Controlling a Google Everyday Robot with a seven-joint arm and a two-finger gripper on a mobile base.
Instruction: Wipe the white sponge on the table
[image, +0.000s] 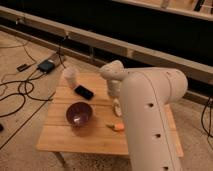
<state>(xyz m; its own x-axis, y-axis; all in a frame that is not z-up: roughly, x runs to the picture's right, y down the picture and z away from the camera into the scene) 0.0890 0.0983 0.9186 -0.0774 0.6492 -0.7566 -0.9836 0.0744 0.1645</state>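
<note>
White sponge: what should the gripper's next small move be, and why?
Probably a short sideways drag across the table. The gripper is shut, low over the planks beside the purple bowl, with a pale block, apparently the white sponge, at its tip. The arm hides the contact itself.

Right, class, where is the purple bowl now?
In the camera view, the purple bowl sits left of centre on the table, in front of the black phone; the hand is down to its right, behind the orange piece.
</note>
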